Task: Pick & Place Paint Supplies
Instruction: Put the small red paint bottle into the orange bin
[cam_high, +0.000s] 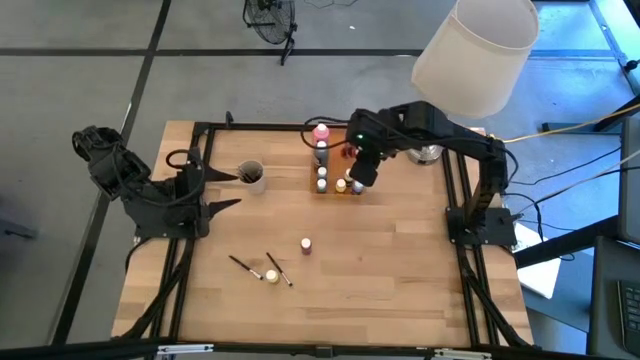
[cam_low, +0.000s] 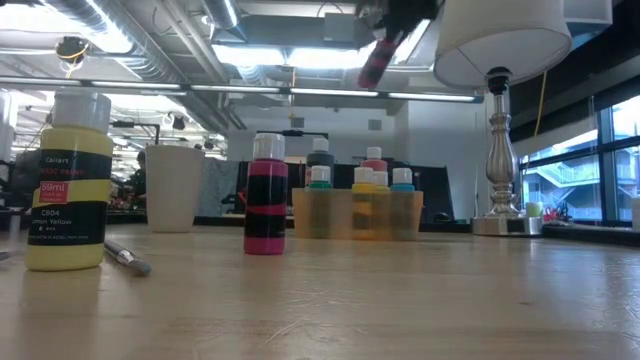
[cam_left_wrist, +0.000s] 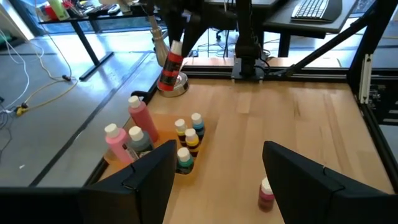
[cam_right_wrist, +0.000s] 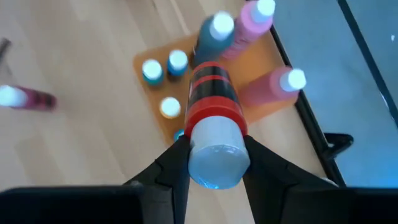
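Note:
My right gripper (cam_high: 362, 176) is shut on a red bottle (cam_right_wrist: 213, 102) with a black band and a white cap. It hangs high over the orange tray (cam_high: 332, 188) at the table's far middle. In the tray stand tall pink bottles (cam_left_wrist: 142, 118), a dark one (cam_high: 321, 152) and several tiny capped ones (cam_left_wrist: 188, 138). A magenta bottle (cam_high: 306, 244) stands upright on the table's middle. A yellow bottle (cam_high: 271, 275) stands and two thin brushes (cam_high: 279, 270) lie nearer the front. My left gripper (cam_left_wrist: 217, 180) waits open at the table's left. My right gripper pinches the red bottle by its white cap, between its two fingers (cam_right_wrist: 175, 165). The fingers slant down from above. The bottle hangs below them, tilted, bottom down, well clear of the tray (cam_low: 378, 55).
A white cup (cam_high: 251, 177) stands at the far left of the table. A lamp with a big white shade (cam_high: 475, 50) and a metal base (cam_high: 428, 153) stands at the far right, close behind my right arm. Black frame rails (cam_high: 455, 190) border the table.

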